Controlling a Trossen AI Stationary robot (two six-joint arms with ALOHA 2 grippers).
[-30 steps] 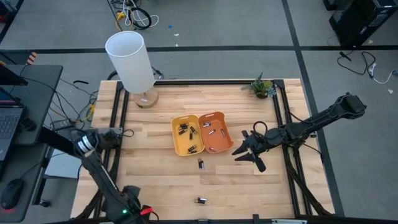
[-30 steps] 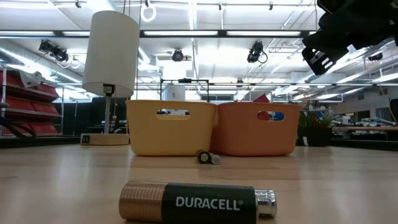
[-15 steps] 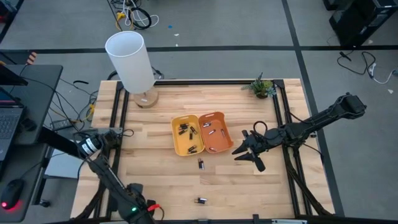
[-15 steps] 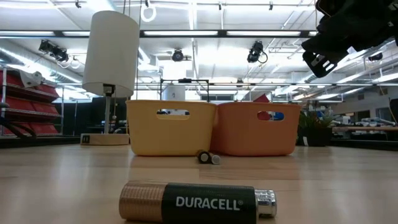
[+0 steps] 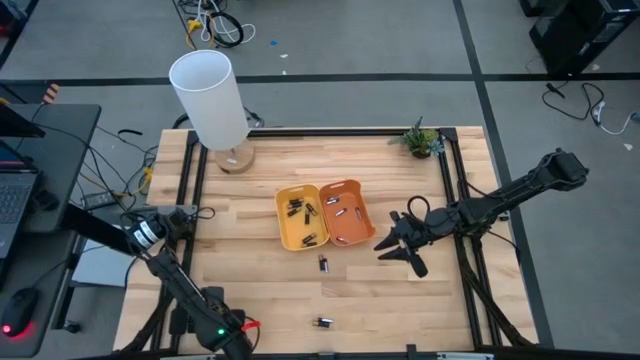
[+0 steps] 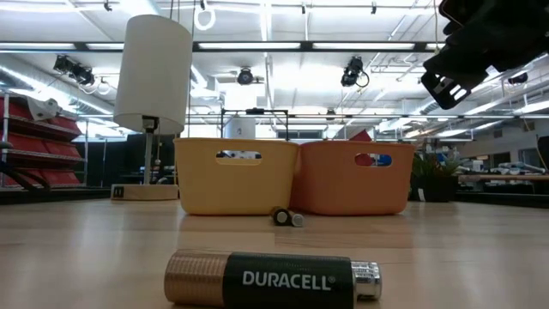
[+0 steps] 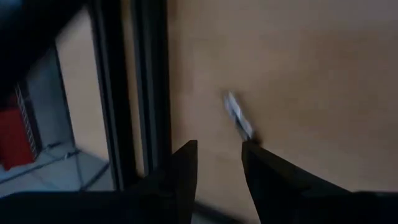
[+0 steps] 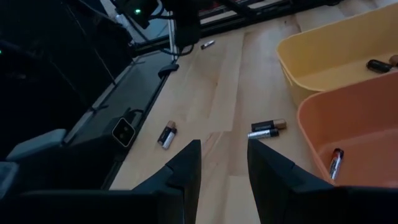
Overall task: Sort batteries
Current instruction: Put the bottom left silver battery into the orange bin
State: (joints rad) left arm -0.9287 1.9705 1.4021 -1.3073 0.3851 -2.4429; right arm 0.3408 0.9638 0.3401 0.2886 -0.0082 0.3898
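Note:
A yellow tray [image 5: 287, 232] and an orange tray [image 5: 364, 228] stand side by side mid-table, each with several batteries inside. Two batteries [image 5: 323, 263] lie on their sides just in front of the trays. A copper-and-black battery [image 5: 322, 323] lies on its side near the near edge. A small silvery battery [image 7: 239, 118] lies on the wood by the black frame, just ahead of my left gripper [image 7: 219, 171]. That gripper [image 5: 230, 335] hangs open at the near-left corner, pointing down. My right gripper [image 5: 398, 253] hovers open to the right of the orange tray, holding nothing.
A white lamp [image 5: 212, 100] stands at the far left and a small plant [image 5: 421, 138] at the far right corner. Black frame rails [image 5: 195, 190] run along the table's edges. Bare wood lies between the trays and the near edge.
My left gripper has sunk a little and shifted slightly away from the near edge. The batteries and trays have stayed put.

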